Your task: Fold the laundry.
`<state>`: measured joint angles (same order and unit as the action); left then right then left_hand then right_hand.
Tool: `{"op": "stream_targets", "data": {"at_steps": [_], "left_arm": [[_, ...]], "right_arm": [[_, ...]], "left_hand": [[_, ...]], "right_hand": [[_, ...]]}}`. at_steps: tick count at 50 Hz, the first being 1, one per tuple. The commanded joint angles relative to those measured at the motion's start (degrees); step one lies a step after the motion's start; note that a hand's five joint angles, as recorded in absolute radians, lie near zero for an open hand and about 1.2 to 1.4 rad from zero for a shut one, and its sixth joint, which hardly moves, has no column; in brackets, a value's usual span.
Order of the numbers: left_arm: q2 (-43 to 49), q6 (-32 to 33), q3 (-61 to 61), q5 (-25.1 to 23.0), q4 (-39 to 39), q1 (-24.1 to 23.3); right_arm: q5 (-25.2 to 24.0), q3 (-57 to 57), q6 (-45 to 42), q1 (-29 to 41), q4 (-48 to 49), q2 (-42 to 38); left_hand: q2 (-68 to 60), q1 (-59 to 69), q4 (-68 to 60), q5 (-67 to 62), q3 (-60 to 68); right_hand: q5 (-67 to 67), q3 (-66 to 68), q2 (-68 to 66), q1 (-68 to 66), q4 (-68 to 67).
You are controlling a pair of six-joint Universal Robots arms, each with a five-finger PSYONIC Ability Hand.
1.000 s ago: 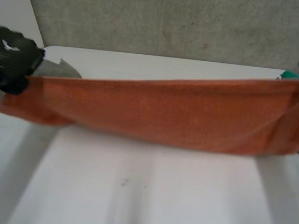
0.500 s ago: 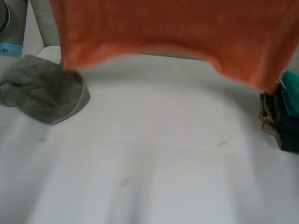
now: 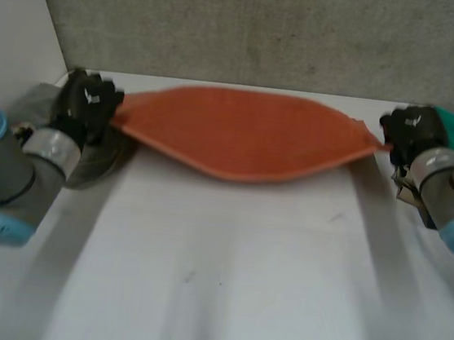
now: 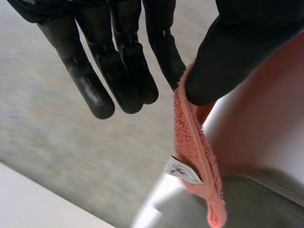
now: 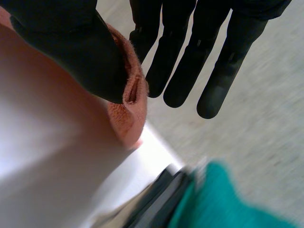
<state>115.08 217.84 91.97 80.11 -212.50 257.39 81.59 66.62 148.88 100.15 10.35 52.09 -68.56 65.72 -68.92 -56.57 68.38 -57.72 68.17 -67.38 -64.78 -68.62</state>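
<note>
The orange towel (image 3: 239, 134) has come down from its high swing. It now hangs stretched between left robot hand (image 3: 89, 103) and right robot hand (image 3: 408, 129), each pinching an end, low over the counter (image 3: 222, 284). Likely ready for laying flat.

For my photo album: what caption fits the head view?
The left hand and right hand each pinch one end of an orange towel, stretched across a white table.
</note>
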Motion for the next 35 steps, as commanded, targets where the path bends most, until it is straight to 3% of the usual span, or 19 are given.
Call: {"op": "stream_targets", "data": {"at_steps": [1, 6, 7, 11, 17, 22, 27, 35], "left_arm": [[-12.5, 12.4, 16.0, -1.5, 12.3, 0.7], [-25.7, 18.8, 24.4, -1.2, 31.6, 3.3], [-28.9, 19.6, 26.1, -1.6, 38.7, 5.1], [-32.8, 20.1, 27.8, -3.6, 48.0, 8.1], [-31.5, 20.0, 26.1, -7.2, 43.9, 6.9], [-22.8, 18.6, 18.4, -6.5, 32.0, 3.2], [-10.3, 17.4, 7.4, -3.0, 21.7, -2.1], [9.4, 17.6, -12.8, 5.1, 19.9, -3.7]], "right_arm": [[-0.1, 13.6, -8.1, -2.0, -15.7, 9.9], [-0.5, 28.2, -27.1, -10.2, -27.8, 25.3], [-0.6, 29.9, -29.5, -11.3, -28.8, 27.3], [-1.3, 34.2, -36.9, -14.1, -30.0, 33.2], [-2.6, 32.7, -31.6, -14.3, -28.7, 32.6], [-4.3, 28.0, -22.5, -12.6, -20.5, 21.1], [-2.2, 22.0, -17.6, -8.2, -14.1, 15.4], [4.4, 10.0, -16.0, -4.5, -6.0, 4.3]], "left_hand": [[-11.4, 14.3, -11.1, -13.4, 11.6], [-11.4, 14.3, -11.1, -13.4, 11.6], [-11.4, 14.3, -11.1, -13.4, 11.6], [-11.4, 14.3, -11.1, -13.4, 11.6], [-11.4, 14.3, -11.1, -13.4, 11.6], [-11.4, 14.3, -11.1, -13.4, 11.6], [-11.4, 14.3, -11.1, -13.4, 11.6], [-11.4, 14.3, -11.1, -13.4, 11.6]], "right_hand": [[-12.3, 11.8, -12.6, -15.2, -11.4], [-12.3, 11.8, -12.6, -15.2, -11.4], [-12.3, 11.8, -12.6, -15.2, -11.4], [-12.3, 11.8, -12.6, -15.2, -11.4], [-12.3, 11.8, -12.6, -15.2, -11.4], [-12.3, 11.8, -12.6, -15.2, -11.4], [-12.3, 11.8, -12.6, -15.2, -11.4], [-12.3, 11.8, -12.6, -15.2, -11.4]]}}
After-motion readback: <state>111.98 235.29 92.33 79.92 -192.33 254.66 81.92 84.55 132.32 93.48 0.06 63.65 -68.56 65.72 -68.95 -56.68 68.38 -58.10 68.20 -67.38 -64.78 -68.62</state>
